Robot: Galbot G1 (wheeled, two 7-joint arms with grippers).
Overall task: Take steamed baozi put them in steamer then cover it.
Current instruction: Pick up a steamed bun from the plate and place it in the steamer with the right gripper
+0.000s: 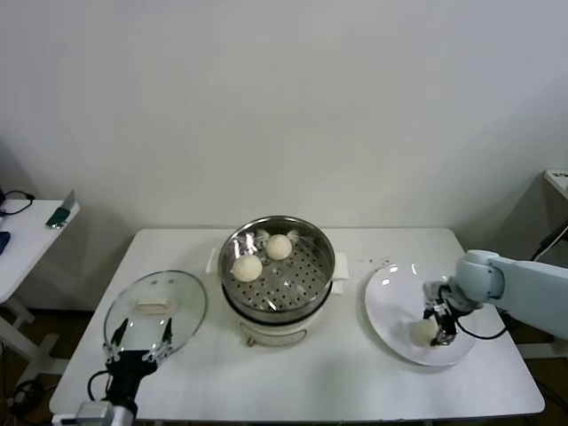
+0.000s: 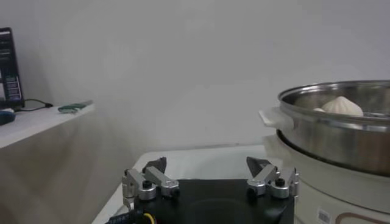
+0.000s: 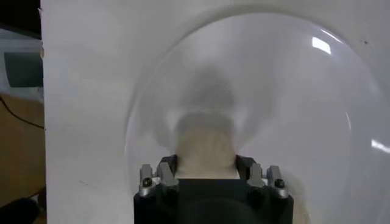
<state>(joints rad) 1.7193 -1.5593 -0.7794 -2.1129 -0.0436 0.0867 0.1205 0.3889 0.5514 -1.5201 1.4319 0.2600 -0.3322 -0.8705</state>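
The steamer (image 1: 277, 306) stands mid-table with two baozi (image 1: 248, 267) (image 1: 279, 247) on its perforated tray. A third baozi (image 1: 424, 331) lies on the white plate (image 1: 395, 293) at the right. My right gripper (image 1: 437, 327) is down on the plate, shut on that baozi; in the right wrist view the bun (image 3: 206, 143) fills the gap in my right gripper (image 3: 206, 159). The glass cover (image 1: 156, 306) lies flat at the left. My left gripper (image 1: 140, 340) is open and empty at the cover's near edge. A fourth baozi is partly in view beside my right gripper.
In the left wrist view my open left gripper (image 2: 207, 165) faces the wall, with the steamer off to the right, a bun (image 2: 341, 105) showing over the rim. A side table (image 1: 27, 235) with small items stands far left. The right arm reaches in from the table's right edge.
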